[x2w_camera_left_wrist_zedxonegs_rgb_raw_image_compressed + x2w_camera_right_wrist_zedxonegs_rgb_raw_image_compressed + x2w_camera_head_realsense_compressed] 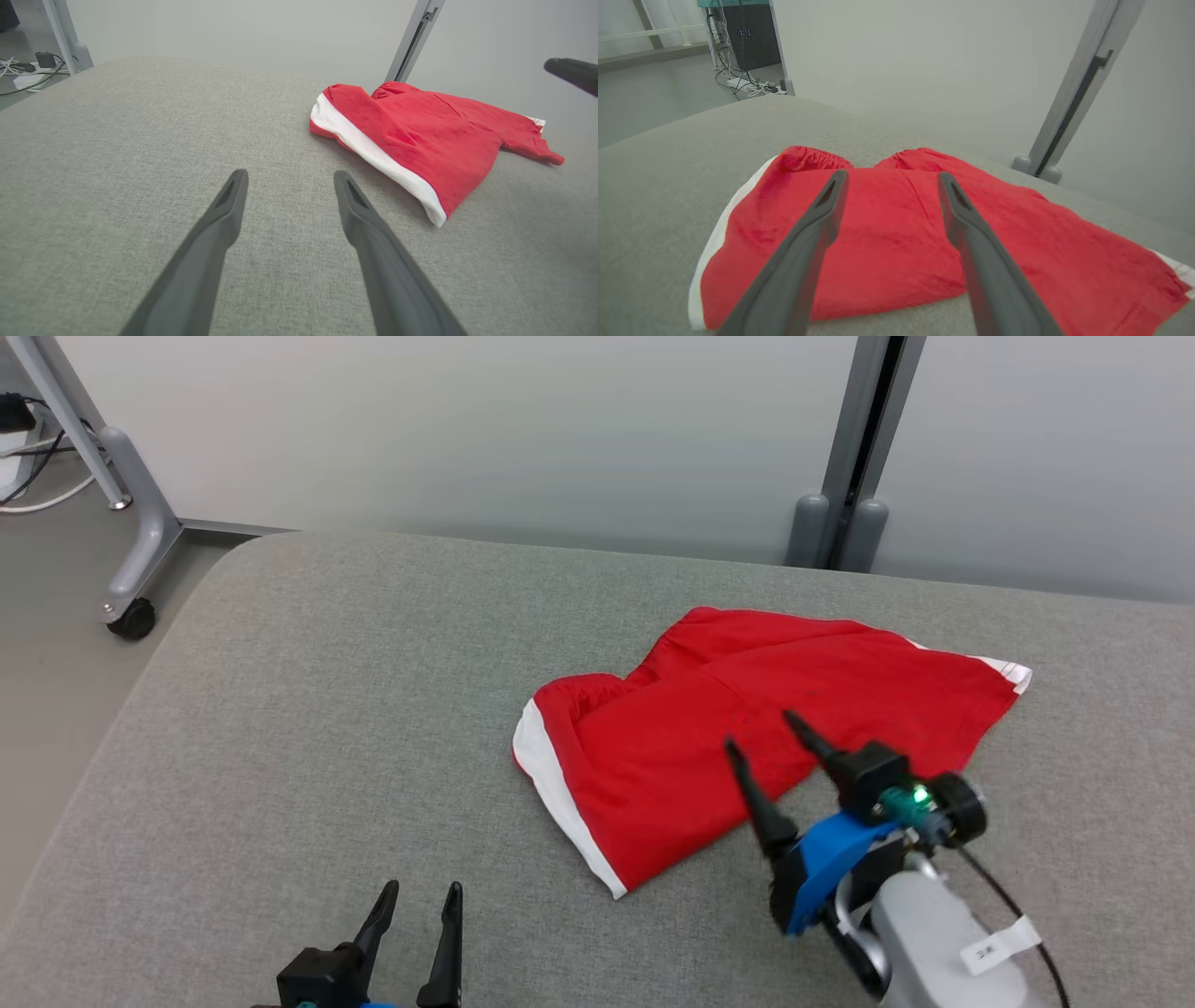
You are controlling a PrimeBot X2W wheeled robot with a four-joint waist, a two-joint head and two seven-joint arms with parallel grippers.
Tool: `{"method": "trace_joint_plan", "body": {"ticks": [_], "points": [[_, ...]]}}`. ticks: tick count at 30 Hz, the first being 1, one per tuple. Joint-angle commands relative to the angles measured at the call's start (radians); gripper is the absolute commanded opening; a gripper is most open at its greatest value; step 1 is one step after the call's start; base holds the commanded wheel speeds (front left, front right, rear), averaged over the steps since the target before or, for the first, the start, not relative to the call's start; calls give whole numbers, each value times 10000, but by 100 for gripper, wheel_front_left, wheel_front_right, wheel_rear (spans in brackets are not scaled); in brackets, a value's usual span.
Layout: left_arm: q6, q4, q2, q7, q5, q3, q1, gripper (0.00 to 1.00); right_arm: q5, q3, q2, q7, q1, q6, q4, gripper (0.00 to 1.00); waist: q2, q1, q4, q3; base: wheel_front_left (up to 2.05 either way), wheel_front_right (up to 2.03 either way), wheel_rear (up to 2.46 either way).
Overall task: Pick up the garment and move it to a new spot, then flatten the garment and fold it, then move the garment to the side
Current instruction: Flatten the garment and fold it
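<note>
The garment [747, 728] is a pair of red shorts with white side stripes, lying folded on the grey padded table [327, 709], right of centre. My right gripper [761, 733] hovers over its near edge, open, with nothing between the fingers. In the right wrist view the garment [896, 233] spreads under and beyond the open fingers [817, 219]. My left gripper [420, 896] stands open at the table's near edge, well left of the garment. In the left wrist view the garment [420, 135] lies ahead and to the right of that open gripper [289, 179].
A grey wall panel stands behind the table, with a vertical post [854, 448] at the far right. A wheeled frame leg [131, 541] and cables stand on the floor at the far left. The other arm's fingertip [572, 72] shows at the right edge.
</note>
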Motion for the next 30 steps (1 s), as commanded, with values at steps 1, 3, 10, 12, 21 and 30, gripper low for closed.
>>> {"method": "trace_joint_plan", "body": {"ticks": [1, 3, 10, 12, 21, 30], "points": [[-12, -17, -8, -25, 3, -30, -124, 100, 215, 373, -58, -49, 293, 0, -49, 100, 0, 0, 46, 6, 0, 0, 0], [-12, -24, -11, -25, -8, -54, -68, 100, 713, 1322, -54, -49, 425, 0, -81, 100, 0, 0, 145, 33, 0, 0, 0], [-12, 6, 25, -25, -91, -270, -293, 100, 2001, 3126, -39, 449, -348, 0, 314, 100, 0, 0, 758, 373, 0, 0, 0], [-12, 18, 43, -25, -134, -361, -384, 100, 2236, 3432, -47, 657, -645, 0, 469, 100, 0, 0, 972, 509, 0, 0, 0], [-12, 80, 69, -25, -407, -770, -751, 100, 2400, 3427, -44, 1277, -1950, 0, 1699, 100, 0, 0, 1736, 1069, 0, 0, 0], [-12, 113, 80, -25, -655, -1171, -1181, 100, 2321, 3242, -41, 1432, -2389, 0, 2375, 0, 0, 0, 2223, 1534, 0, 0, 0]]}}
